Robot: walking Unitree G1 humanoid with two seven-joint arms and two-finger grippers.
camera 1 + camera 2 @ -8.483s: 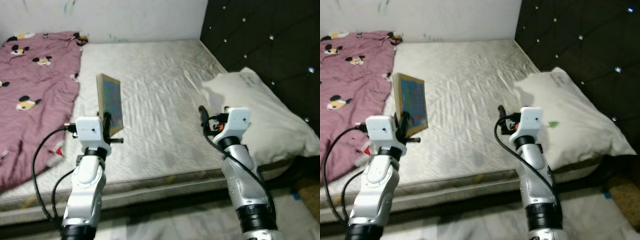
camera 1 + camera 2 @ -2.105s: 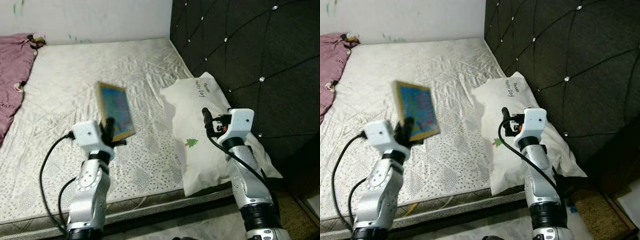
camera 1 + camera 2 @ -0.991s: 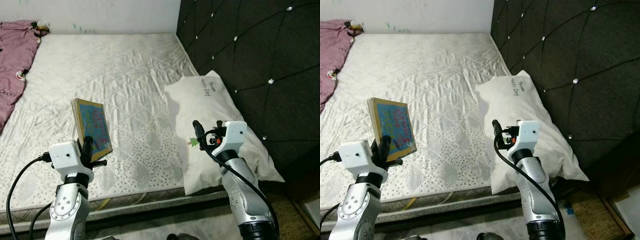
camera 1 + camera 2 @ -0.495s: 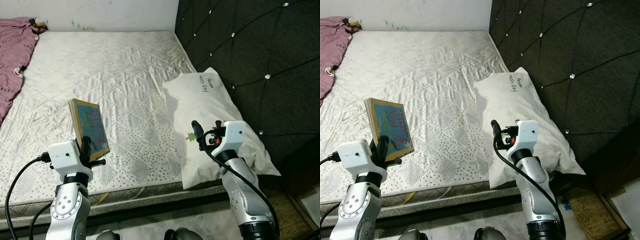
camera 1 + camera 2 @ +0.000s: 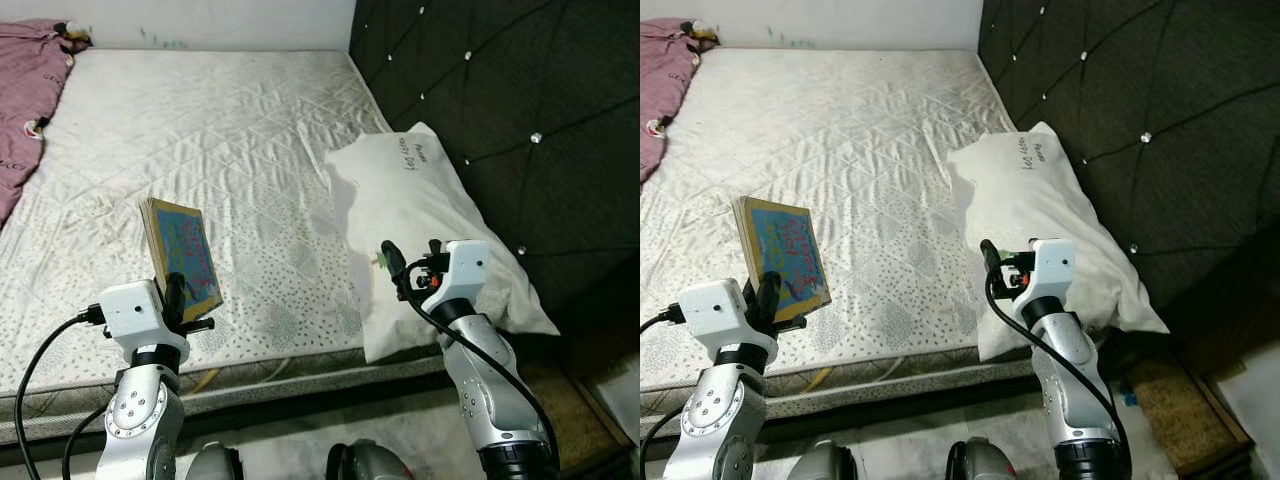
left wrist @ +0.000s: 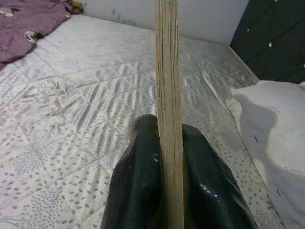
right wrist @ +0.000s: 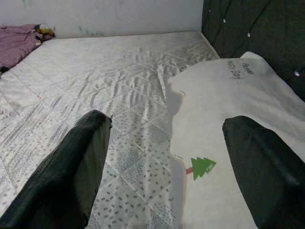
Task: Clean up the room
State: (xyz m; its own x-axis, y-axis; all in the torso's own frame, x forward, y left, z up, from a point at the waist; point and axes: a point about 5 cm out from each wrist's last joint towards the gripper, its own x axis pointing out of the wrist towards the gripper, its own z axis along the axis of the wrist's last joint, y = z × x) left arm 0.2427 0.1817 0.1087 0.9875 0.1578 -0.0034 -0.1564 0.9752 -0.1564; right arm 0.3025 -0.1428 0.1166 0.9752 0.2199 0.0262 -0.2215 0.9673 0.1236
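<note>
While you are standing at the long side of the bed [image 5: 230, 130], your left hand [image 5: 177, 297] is gripping a thin picture book [image 5: 182, 256] by its lower edge, both black fingers [image 6: 138, 181] pressing flat against its two covers. You are holding the book upright above the near part of the bare mattress, its colourful cover facing toward your right. Your right hand [image 7: 167, 176] is hovering with its fingers spread wide apart and nothing between them, just above the near end of the white pillow [image 5: 1040, 210], over a small green tree print [image 7: 202, 165]. That pillow is lying along the dark tufted headboard [image 5: 500, 90] on your right. A maroon patterned blanket [image 5: 25, 75] is lying bunched at the far left corner of the bed.
</note>
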